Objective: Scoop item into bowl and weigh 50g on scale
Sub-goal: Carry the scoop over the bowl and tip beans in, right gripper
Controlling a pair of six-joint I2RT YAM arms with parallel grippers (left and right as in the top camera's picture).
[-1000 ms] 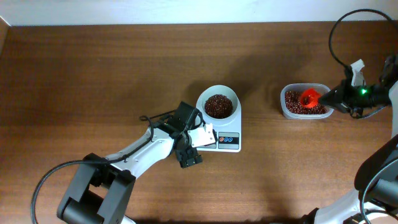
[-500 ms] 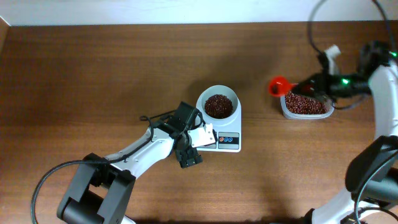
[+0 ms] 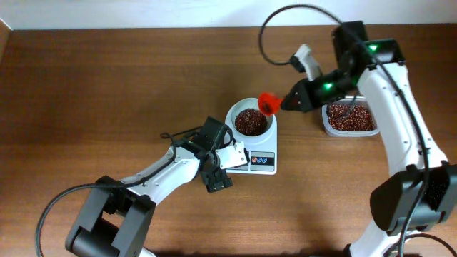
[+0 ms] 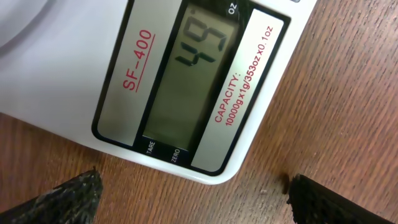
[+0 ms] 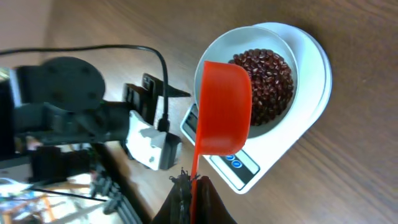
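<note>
The white bowl [image 3: 250, 121] sits on the white scale [image 3: 260, 158] and holds a pile of dark reddish-brown beans [image 3: 250, 121]. The scale's display [image 4: 186, 81] reads 49 in the left wrist view. My right gripper [image 3: 294, 101] is shut on the handle of a red scoop [image 3: 268, 103], which hangs at the bowl's right rim. In the right wrist view the scoop [image 5: 222, 115] is beside the beans [image 5: 265, 73] in the bowl [image 5: 273, 43]. My left gripper [image 3: 218, 170] is open and empty at the scale's front left corner, its fingertips [image 4: 194, 198] wide apart.
A clear plastic container [image 3: 350, 118] with more beans stands right of the scale. The right arm reaches over it. Cables loop above the table's back right. The left arm lies across the front left of the wooden table [image 3: 107, 93].
My right gripper has carried the red scoop left from the clear container to the bowl's right rim. The left arm has not moved.
</note>
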